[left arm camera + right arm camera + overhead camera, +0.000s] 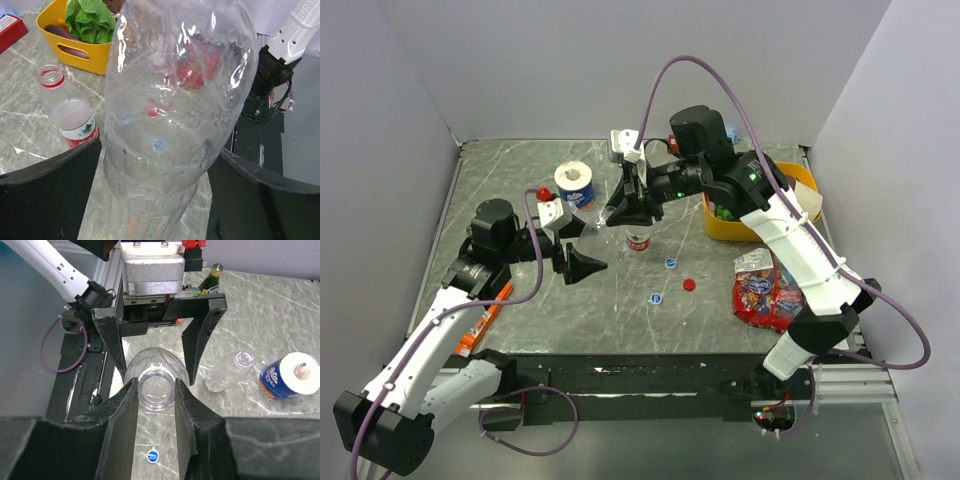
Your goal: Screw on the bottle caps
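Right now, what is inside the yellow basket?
Green lettuce leaves and a purple aubergine lie in the yellow basket. Its floor beneath them is covered.

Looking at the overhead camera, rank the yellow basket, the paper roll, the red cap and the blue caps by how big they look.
1. yellow basket, though an arm covers part of it
2. paper roll
3. red cap and blue caps: nearly alike, not ranked
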Tool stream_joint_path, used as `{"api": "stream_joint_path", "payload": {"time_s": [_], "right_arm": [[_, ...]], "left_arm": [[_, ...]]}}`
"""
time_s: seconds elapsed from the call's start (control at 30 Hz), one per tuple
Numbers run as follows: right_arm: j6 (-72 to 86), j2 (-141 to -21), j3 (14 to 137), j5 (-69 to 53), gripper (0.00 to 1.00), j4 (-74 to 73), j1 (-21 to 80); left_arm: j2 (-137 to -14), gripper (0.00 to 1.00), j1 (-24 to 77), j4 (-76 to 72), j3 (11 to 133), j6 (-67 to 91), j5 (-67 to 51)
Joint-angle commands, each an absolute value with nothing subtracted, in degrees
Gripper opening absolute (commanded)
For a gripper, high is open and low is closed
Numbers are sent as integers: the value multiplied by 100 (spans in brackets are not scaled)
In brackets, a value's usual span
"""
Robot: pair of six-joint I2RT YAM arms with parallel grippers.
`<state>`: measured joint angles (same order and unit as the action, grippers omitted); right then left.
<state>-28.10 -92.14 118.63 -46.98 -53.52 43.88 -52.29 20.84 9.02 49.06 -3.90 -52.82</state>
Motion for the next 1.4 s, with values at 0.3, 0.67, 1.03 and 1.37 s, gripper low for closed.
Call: {"api": "stream_joint_path", "payload": {"time_s": [0.3,0.67,1.03,1.37], "right_arm": [[-2918,-9457,12393,-4782,0,-5388,4517],[-3024,-9344,12947,-3727,67,-5977,4439],[-6246,-8077,9249,-3297,70,-6470,4043],[-9033,-8709,7155,-2558,62,-5362,4535]], "left_arm": [[-5036,74,2162,703,4641,-721,-5256],[-4457,46,2162,44,3947,-202,-4896],[-3429,1,1732,474,3560,-36,-4053],[-3164,1,352,228,3586,1169,-3639]]}}
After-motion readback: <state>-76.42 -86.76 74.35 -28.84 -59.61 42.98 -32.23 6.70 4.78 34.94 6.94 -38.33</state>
